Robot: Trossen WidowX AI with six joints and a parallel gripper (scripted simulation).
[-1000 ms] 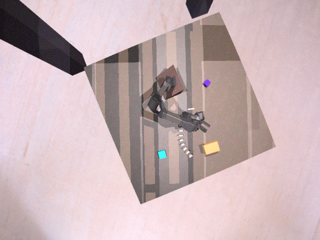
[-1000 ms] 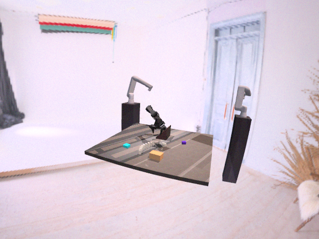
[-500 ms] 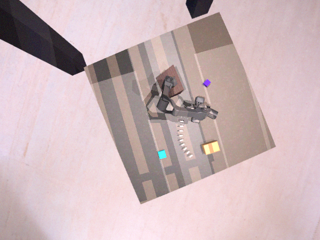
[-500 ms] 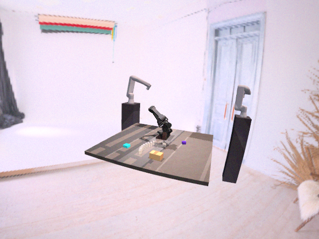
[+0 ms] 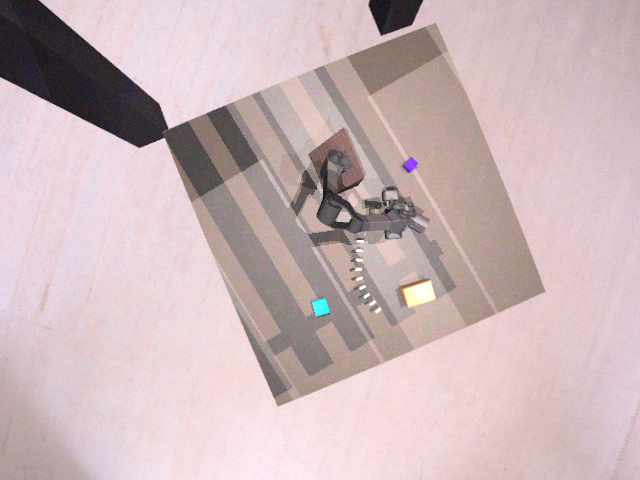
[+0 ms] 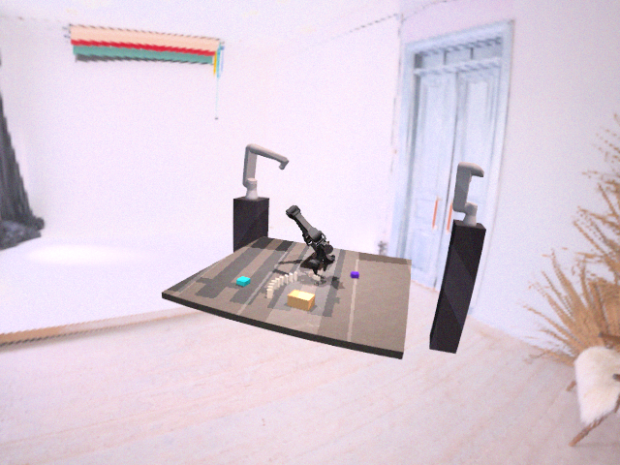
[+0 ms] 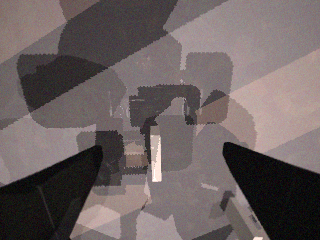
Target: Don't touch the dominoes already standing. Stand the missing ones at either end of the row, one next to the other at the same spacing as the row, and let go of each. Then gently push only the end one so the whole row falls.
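We find nine dominoes (image 5: 357, 269) (image 6: 269, 293) standing, running from eight toward six o'clock of the gripper (image 5: 395, 214) (image 6: 318, 270) (image 7: 162, 147) in the top view. One loose domino (image 6: 316, 277) (image 7: 156, 157) awaits placing, the push outstanding. The wrist view shows it below wide-open, empty fingers; the top view hides it.

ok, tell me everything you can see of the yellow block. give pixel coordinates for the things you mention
The yellow block (image 5: 419, 292) (image 6: 300, 300) is a plain rectangular box, longer than wide, pale yellow on top with more orange sides. No separate parts show; material unclear, possibly painted wood. It sits flat on the table (image 5: 496, 232) (image 6: 378, 310), beside the curved domino row (image 5: 358, 269) (image 6: 269, 292) with a gap between. Only the table touches it.
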